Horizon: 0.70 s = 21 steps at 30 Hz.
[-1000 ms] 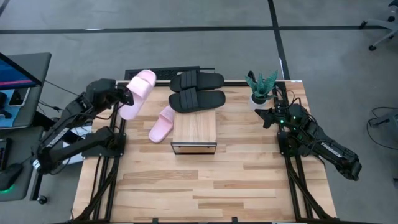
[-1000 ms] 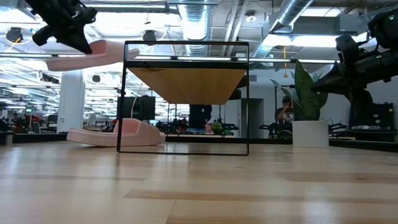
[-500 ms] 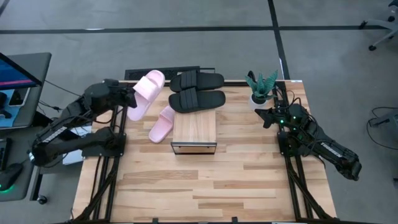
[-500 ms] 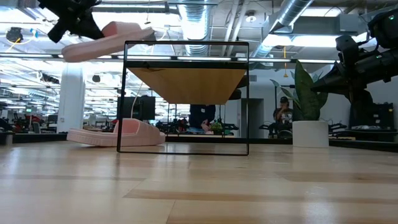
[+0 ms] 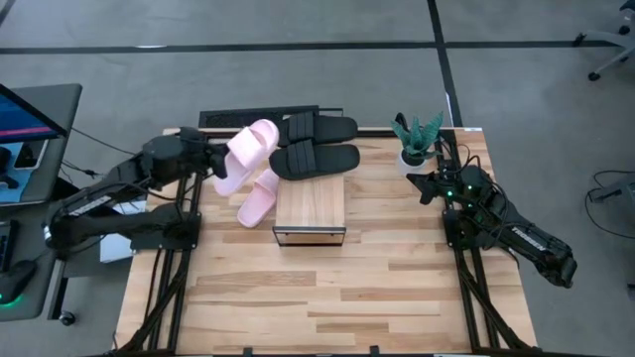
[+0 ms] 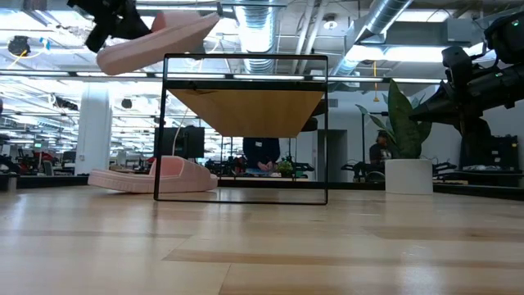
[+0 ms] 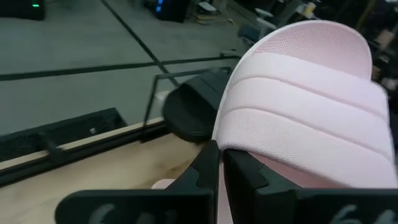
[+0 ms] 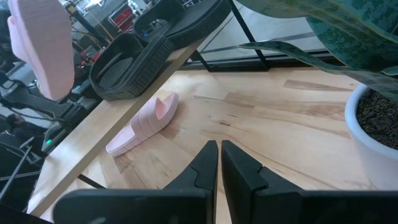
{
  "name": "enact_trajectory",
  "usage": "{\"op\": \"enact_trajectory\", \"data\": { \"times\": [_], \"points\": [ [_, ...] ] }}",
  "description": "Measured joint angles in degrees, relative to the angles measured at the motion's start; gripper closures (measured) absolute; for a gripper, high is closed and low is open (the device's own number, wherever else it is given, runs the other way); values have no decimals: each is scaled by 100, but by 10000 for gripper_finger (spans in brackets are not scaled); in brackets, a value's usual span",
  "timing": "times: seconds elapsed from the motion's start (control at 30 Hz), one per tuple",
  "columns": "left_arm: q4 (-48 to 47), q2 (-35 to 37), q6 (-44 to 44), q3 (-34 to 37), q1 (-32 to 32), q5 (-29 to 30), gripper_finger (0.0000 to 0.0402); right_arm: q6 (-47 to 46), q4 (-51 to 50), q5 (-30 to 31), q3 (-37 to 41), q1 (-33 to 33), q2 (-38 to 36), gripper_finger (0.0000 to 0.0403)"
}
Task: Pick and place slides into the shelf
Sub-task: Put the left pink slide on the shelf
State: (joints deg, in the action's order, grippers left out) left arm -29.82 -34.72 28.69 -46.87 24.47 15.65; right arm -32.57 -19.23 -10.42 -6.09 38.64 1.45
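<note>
**Pink slide held in the air beside the shelf**

1 pink slide (image 5: pixel 246 157) is off the table, clamped at its edge by the left gripper (image 5: pixel 213 159). In the low view this slide (image 6: pixel 155 41) hangs tilted, toe end up, above the level of the shelf top and over the shelf's left end. From the left wrist, the slide (image 7: pixel 305 106) fills the right half of the frame with the dark fingers (image 7: pixel 205 171) pressed together on its rim.

The 2nd pink slide (image 5: pixel 260 196) lies on the table just beside the shelf (image 5: pixel 311 205), on its left side. The 2 black slides (image 5: pixel 316 144) sit side by side on the far part of the shelf's wood top, 1 behind the other; the near part of the top is bare.

The right gripper (image 5: pixel 420 185) hovers at the table's right edge, near a potted plant (image 5: pixel 416 139), well apart from the shelf. Its fingers (image 8: pixel 208 165) are nearly together and hold nothing.
</note>
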Motion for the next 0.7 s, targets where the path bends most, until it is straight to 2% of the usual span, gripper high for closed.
{"op": "enact_trajectory", "data": {
  "times": [0.27,0.43,0.7],
  "points": [
    [692,-645,-267,0,-558,-50,401,-1,-1,-2,-1,2,-1,390],
    [1187,-1008,-311,-9,-786,-283,401,-1,-1,1,0,2,-2,390],
    [1118,-1718,-667,-617,-1072,-302,401,-1,-1,0,0,-1,0,390]
  ]
}}
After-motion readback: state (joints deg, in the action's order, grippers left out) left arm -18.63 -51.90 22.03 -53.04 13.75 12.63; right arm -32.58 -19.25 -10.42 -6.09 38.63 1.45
